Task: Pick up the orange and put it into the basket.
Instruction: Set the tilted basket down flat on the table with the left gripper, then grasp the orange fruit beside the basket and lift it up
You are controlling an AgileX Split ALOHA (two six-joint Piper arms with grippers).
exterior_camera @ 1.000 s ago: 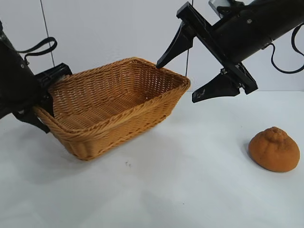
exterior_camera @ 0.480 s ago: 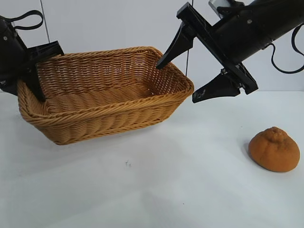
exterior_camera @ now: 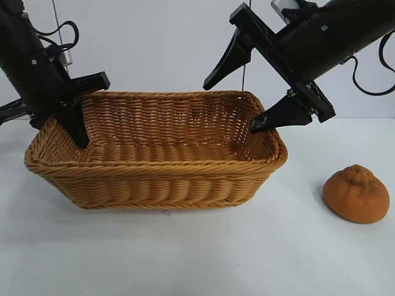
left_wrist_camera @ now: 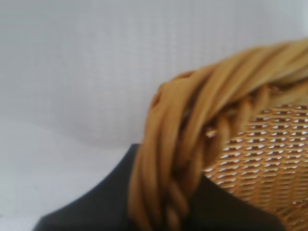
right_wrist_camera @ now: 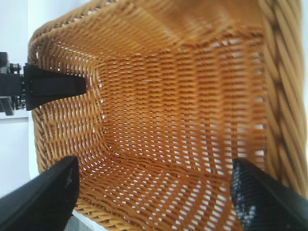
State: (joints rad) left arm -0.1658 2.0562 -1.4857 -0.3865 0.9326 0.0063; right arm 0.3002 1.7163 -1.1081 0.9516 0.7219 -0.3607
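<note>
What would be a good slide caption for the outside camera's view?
Left gripper clamps the basket by its rim, right gripper hangs open above it, and the orange waits on the table.

The exterior camera sits above the table, angled down, facing both arms, with the basket [exterior_camera: 154, 154] centre-left of the frame. The left wrist camera looks from very close at the braided rim, filling its lower right. The right wrist camera looks down into the basket's interior — all three views share the basket and little else.
</note>
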